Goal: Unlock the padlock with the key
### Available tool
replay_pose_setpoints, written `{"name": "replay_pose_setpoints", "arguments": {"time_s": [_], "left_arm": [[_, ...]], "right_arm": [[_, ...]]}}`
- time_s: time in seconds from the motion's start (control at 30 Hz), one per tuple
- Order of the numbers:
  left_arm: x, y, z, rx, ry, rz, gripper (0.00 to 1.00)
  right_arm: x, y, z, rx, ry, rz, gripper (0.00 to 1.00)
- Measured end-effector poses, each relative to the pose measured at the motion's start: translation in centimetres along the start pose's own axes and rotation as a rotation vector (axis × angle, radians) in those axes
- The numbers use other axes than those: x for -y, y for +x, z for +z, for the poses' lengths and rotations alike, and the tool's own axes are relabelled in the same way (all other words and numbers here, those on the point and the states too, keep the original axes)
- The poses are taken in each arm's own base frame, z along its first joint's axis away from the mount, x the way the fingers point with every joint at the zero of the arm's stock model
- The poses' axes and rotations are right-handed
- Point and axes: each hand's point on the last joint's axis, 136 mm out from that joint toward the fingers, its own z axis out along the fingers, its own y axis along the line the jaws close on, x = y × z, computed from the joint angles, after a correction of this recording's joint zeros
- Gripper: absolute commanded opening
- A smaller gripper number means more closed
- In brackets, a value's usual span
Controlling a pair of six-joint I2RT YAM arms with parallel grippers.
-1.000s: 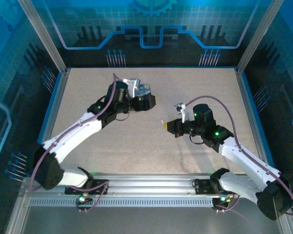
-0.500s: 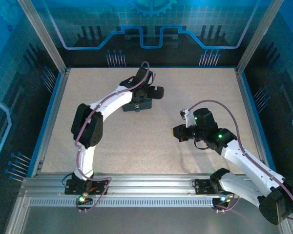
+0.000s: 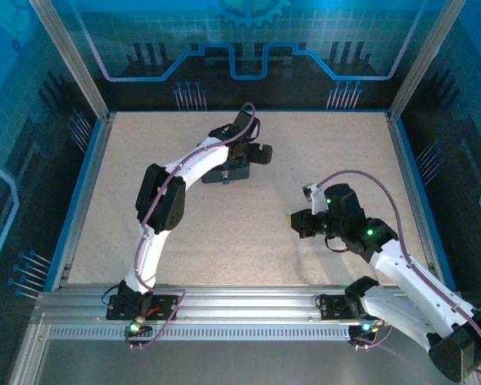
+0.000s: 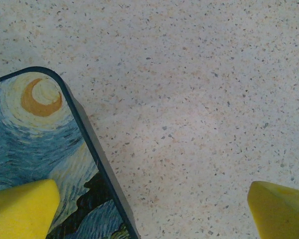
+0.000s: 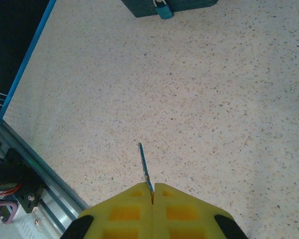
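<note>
Speckled beige stone-effect surface forms the counter (image 3: 224, 241), and we record the following on it. A dark-blue tin (image 4: 35, 144) with a swirling yellow-and-blue painted lid lies toward the far edge of the counter, slightly left of centre. The padlock (image 5: 162, 9), small and bluish with a thin silvery shackle, hangs against the tin's side wall that faces the right arm, low against the counter.

The left gripper (image 4: 150, 211) hangs over the tin with its jaws spread wide apart and nothing between them but one rounded corner of the tin and bare counter. One yellow pad (image 4: 20, 206) sits over the painted lid and the other over the counter beside it. We cannot tell whether the pad touches the lid.

The right gripper (image 5: 152, 191) is above the right half of the counter, well apart from the tin. Its jaws are pressed together and clamped on the key (image 5: 145, 167). The key's thin dark blade sticks out beyond the yellow fingertips and points roughly toward the tin and padlock. The key is clear of the padlock.
</note>
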Motion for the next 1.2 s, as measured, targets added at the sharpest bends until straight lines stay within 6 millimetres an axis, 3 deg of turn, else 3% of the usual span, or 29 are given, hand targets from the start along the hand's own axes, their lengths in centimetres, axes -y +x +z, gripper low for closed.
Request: {"name": "replay_pose_setpoints", "arguments": {"time_s": [0.27,0.9,1.2], "left_arm": [[0.9,1.2,-0.6,0.024,0.021,0.042,0.99],[8.5,10.0,-5.2,-0.045,0.146,0.127,0.99],[11.1,10.4,-5.5,-0.055,0.220,0.102,0.99]], "right_arm": [[1.1,-0.7,-1.3,0.039,0.016,0.048,0.00],[4.0,-0.7,-3.5,0.077,0.047,0.189,0.00],[4.1,-0.5,-4.0,0.082,0.050,0.204,0.00]]}}
